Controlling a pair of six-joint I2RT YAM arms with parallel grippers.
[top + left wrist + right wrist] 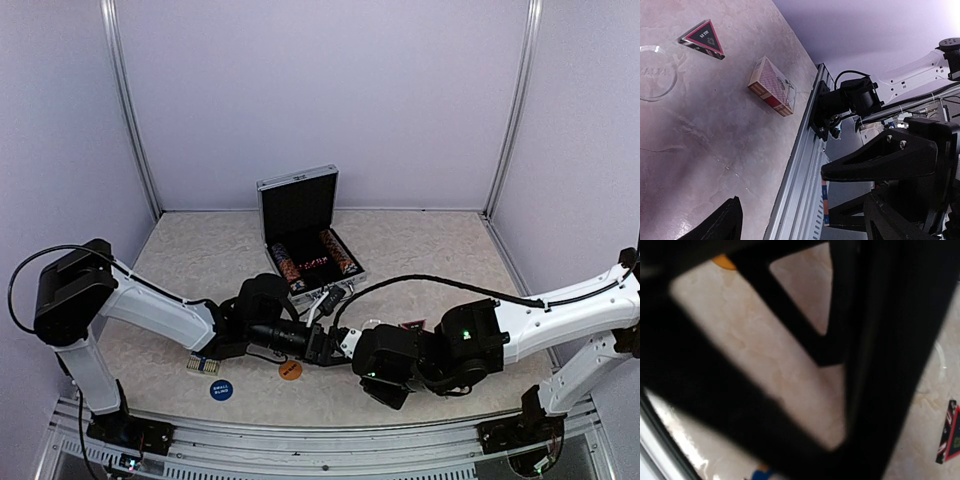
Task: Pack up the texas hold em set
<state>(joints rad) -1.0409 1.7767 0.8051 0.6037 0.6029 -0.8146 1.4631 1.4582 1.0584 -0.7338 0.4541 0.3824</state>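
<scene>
The case [300, 225] stood open mid-table [190, 255], lid upright, with 2 rows of chips [283, 265] showing in its black tray. Loose in front of it lay 1 blue disc [221, 390], 1 orange disc [290, 370], 1 clear disc [655, 72], 1 triangle [702, 39] and what looked like 2 decks. 1 deck [203, 365] lay beside the left arm. The red deck [772, 86] lay near the triangle, close to the front rail.

The left claw [777, 186] hung open, jaws wide apart and nothing between them. The right claw [347, 343] sat almost tip to tip with it. A dark blur blocked its own camera, but the claw was partly open.

The decks looked light, stiff and probably slick, and were best pinched across the 2 long sides. The discs were thin, hard and flat on the table, so they offered little edge and would likely skid; the rim was the place to take them. The triangle's thicker edge seemed easier. The case, rigid and loaded with chips, was likely the heaviest piece, and its lid should close with a push at the top edge.
</scene>
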